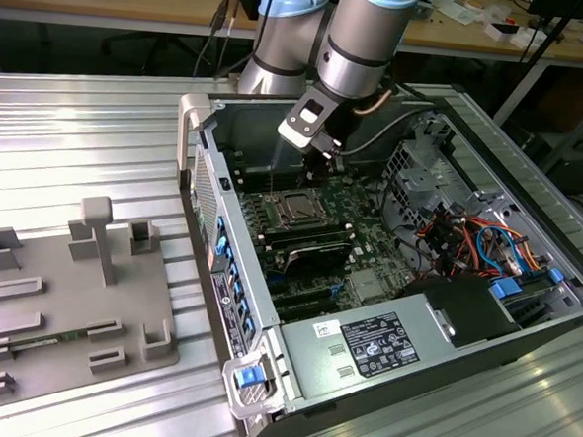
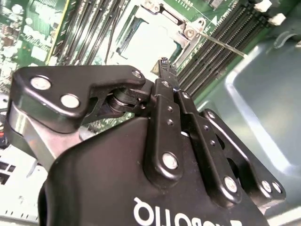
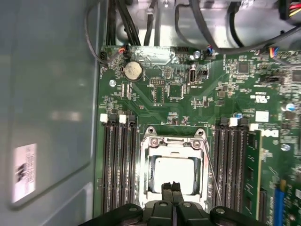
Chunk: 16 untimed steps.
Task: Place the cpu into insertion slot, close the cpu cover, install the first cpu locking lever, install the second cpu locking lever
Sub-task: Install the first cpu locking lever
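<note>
First wrist view: the cpu [image 3: 175,170] is seen seated in its socket on the motherboard [image 3: 155,106], framed by the cpu cover [image 3: 151,141]; the gripper [image 3: 171,186] is poised just over the chip's edge, jaws pressed together, nothing clamped. A thin lever wire [image 3: 210,165] is seen slanting beside the socket.

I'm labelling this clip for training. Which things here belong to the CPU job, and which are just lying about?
Job in hand:
cpu
cpu cover
locking lever
hand

Lying about:
grey fixture tray
coin battery
memory slots
coloured cables
</note>
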Available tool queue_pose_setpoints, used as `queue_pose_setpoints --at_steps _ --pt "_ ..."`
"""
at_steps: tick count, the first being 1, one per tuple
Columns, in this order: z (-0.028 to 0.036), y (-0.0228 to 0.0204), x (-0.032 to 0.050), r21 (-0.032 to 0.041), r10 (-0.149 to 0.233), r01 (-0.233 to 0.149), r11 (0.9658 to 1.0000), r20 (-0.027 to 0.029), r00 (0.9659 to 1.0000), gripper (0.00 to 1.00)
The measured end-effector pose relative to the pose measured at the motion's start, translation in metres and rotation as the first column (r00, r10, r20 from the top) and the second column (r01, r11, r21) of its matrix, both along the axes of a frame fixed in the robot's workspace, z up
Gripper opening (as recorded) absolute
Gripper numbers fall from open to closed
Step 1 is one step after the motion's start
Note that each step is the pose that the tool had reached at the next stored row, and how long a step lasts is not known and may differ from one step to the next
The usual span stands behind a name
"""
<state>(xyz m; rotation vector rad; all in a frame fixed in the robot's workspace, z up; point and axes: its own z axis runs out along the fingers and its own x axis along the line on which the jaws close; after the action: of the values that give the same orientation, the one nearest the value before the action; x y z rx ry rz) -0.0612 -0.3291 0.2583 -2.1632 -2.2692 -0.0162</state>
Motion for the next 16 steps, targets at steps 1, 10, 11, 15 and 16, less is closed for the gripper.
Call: queue_pose_setpoints --at_steps 1,10,11,15,16 --pt "0.0025 0.0 0.0 -0.0006 0.001 -0.001 1.0 -0.0001 1.0 0.11" --pt "0.0057 0.0 -0.0002 -0.0018 0.178 -0.178 0.984 -0.0001 0.984 0.11" --pt "0.0057 0.0 -0.0002 -0.0018 0.194 -0.194 0.9811 -0.0001 0.9811 0.11" --pt "0.0057 0.0 -0.0002 -0.0018 0.281 -0.281 0.9598 -0.0001 0.9598 0.11" --pt "0.0056 0.0 -0.0002 -0.0017 0.319 -0.319 0.9478 -0.0001 0.9478 0.11"
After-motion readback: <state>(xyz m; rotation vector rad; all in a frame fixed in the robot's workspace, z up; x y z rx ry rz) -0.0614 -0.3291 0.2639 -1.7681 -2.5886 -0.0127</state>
